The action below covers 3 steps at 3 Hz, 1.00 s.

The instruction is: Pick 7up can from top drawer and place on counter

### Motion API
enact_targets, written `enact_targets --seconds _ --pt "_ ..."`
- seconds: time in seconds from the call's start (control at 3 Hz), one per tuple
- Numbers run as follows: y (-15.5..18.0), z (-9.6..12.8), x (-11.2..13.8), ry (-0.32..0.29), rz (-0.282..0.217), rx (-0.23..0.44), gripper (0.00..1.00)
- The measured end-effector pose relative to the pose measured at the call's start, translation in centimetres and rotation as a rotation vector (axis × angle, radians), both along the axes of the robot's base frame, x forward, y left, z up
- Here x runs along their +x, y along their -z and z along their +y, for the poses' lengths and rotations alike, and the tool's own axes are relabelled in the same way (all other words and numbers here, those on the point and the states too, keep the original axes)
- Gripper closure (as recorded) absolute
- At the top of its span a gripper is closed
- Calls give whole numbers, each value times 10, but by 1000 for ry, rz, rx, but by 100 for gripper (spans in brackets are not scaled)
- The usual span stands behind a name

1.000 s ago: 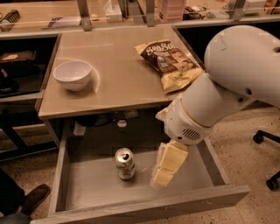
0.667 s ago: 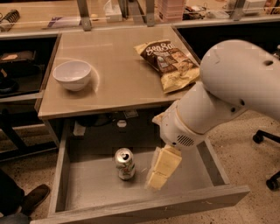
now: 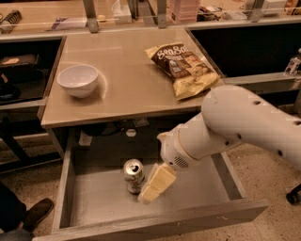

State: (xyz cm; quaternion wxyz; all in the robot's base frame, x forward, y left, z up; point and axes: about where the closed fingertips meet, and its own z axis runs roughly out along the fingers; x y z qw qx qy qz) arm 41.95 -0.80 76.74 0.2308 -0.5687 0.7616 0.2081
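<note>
The 7up can (image 3: 133,175) stands upright on the flat bottom of the open top drawer (image 3: 197,190), left of centre. My gripper (image 3: 149,190) hangs down inside the drawer at the end of the white arm (image 3: 244,127). It is right beside the can's right side, at the can's height and partly in front of it. I cannot tell whether it touches the can. The beige counter (image 3: 127,89) lies above the drawer.
A white bowl (image 3: 78,80) sits at the counter's left and a chip bag (image 3: 183,63) at its back right. A wooden ledge with metal posts (image 3: 89,14) runs behind. A shoe (image 3: 35,214) shows at the lower left, beside the drawer.
The arm has swung left and lower into the drawer. The gripper has gone from a gap to the right of the can to right against its side. The can has not moved.
</note>
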Motion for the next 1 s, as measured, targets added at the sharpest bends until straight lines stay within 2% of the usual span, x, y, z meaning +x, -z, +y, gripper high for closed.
enact_targets --seconds 0.33,0.67,1.0 --pt "32 10 10 59 44 104 0" --pt "36 12 13 68 51 118 0" --pt "50 25 12 76 40 146 0"
